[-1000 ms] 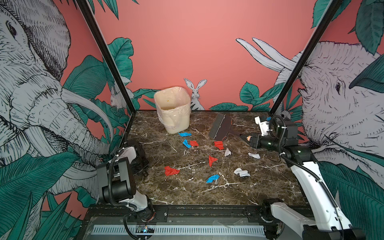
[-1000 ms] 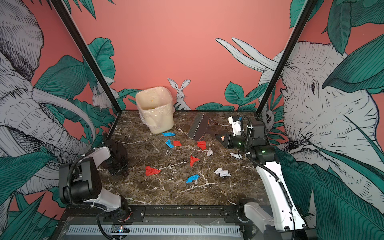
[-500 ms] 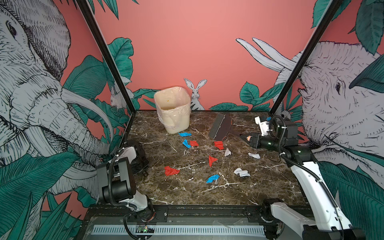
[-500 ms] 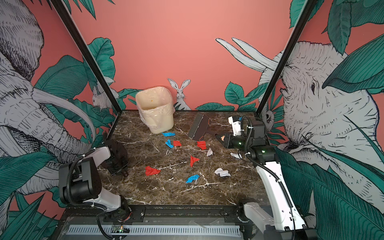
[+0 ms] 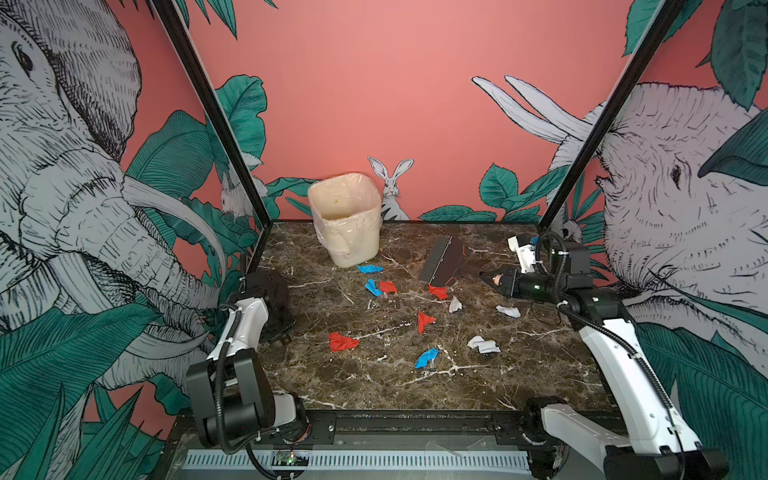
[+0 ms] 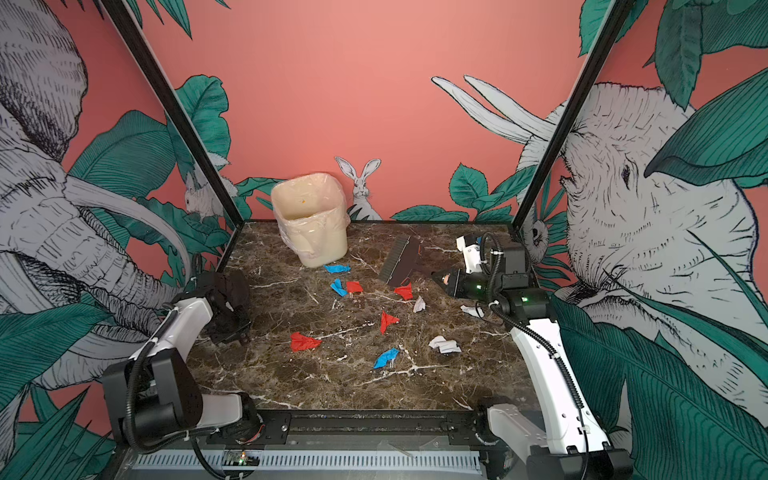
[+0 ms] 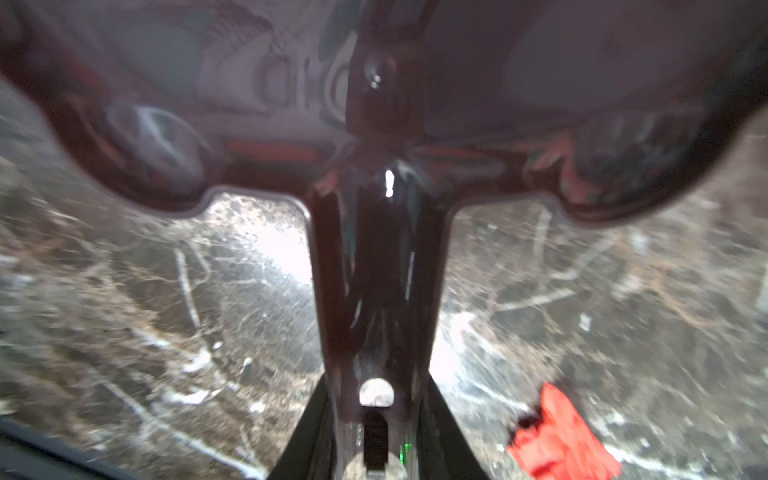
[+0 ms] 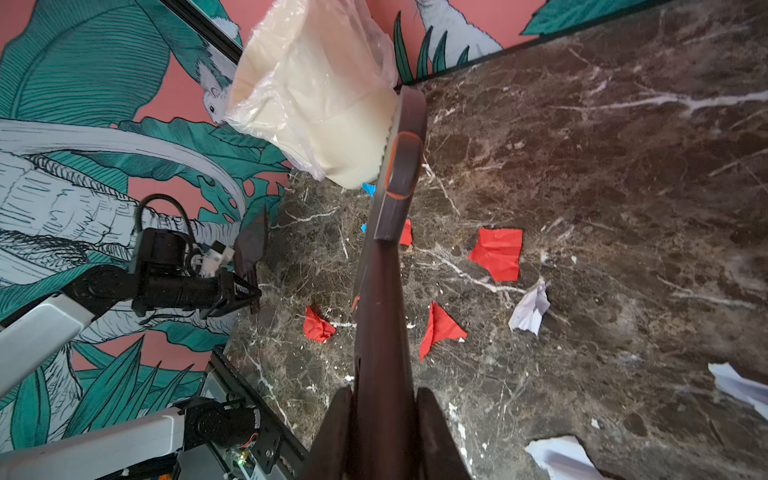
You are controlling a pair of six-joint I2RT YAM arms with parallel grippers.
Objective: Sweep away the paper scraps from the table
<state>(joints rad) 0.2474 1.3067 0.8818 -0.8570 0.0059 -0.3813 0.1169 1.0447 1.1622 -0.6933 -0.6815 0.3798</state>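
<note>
Several red, blue and white paper scraps lie across the middle of the table, among them a red one, a blue one and a white one. My right gripper is shut on the handle of a dark brush, whose head hangs at the back of the table, just behind a red scrap. In the right wrist view the brush runs out from the gripper. My left gripper is shut on the handle of a dark dustpan at the table's left edge.
A cream plastic-lined bin stands at the back left, close behind a blue scrap. Black frame posts rise at both back corners. A black rail runs along the front edge.
</note>
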